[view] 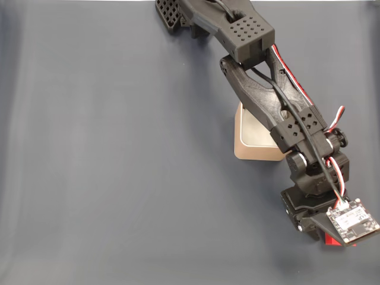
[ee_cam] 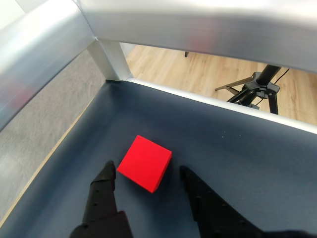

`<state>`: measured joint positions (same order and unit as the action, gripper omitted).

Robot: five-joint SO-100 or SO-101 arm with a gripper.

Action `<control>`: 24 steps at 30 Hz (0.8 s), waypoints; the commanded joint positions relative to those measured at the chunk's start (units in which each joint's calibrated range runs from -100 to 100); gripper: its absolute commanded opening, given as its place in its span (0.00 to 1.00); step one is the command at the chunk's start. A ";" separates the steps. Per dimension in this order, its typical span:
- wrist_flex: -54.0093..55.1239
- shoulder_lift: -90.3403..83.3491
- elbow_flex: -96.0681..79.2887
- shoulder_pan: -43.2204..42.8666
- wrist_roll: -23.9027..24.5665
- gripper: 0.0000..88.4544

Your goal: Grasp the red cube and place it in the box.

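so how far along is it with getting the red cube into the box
Early stage. Done: the arm has reached out, and in the wrist view the open gripper sits with the red cube between its fingertips. In hand: lining up the grasp; the fingers have not closed on it. Left: close, lift, carry to the box, which lies partly under the arm in the fixed view, and release.

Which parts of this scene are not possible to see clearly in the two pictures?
- Small bright red cube, fixed view: the black arm covers all but a sliver.
- Beige square box with rounded corners, fixed view: the arm hides its right side, so its contents cannot be judged.
- Hand, wrist view: whether its open fingers touch the cube is unclear.
- Black tripod, wrist view: the metal rail cuts off its top.
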<state>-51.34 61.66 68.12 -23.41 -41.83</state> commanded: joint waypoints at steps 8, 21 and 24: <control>1.07 -1.64 2.98 -0.62 0.15 0.30; 1.07 -1.81 2.89 -0.62 0.15 0.27; 1.07 -1.90 2.80 -0.55 0.20 0.26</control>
<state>-51.18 61.66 68.12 -23.49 -41.83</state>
